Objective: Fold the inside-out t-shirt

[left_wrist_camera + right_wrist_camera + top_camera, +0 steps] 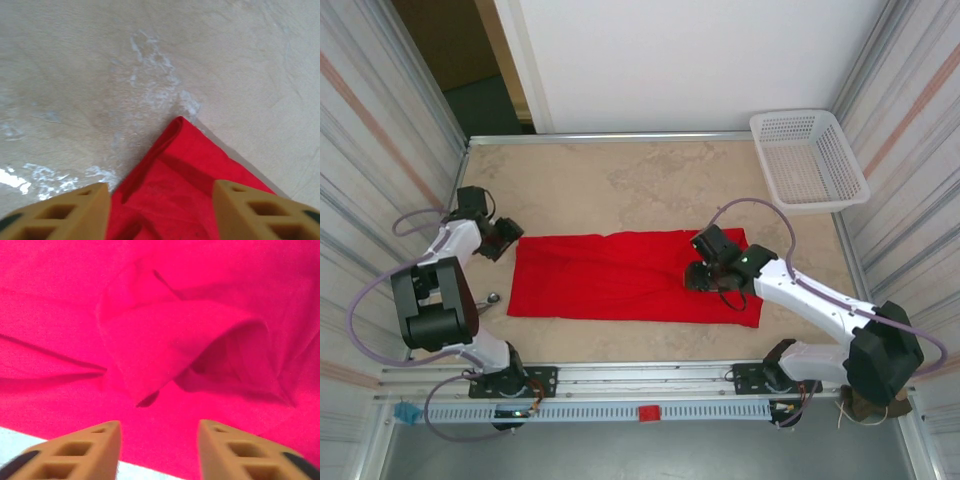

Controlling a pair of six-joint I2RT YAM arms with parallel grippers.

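Hovering at the t-shirt's [610, 280] far-left corner, left hand [506, 240] is spread, empty; shirt lies in a long strip on the table [620, 180]. Over a raised pucker [165, 340], right hand [704, 277] is also spread: flatten it 1st, then pinch both layers.

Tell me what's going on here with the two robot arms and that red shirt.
Two arms are folding a red t-shirt, which lies as a long flat band on the table. The left arm sits at its far left corner, the right arm over a raised fold near its right end. Both have their jaws open, gripping nothing. A white mesh basket stands at the far right.
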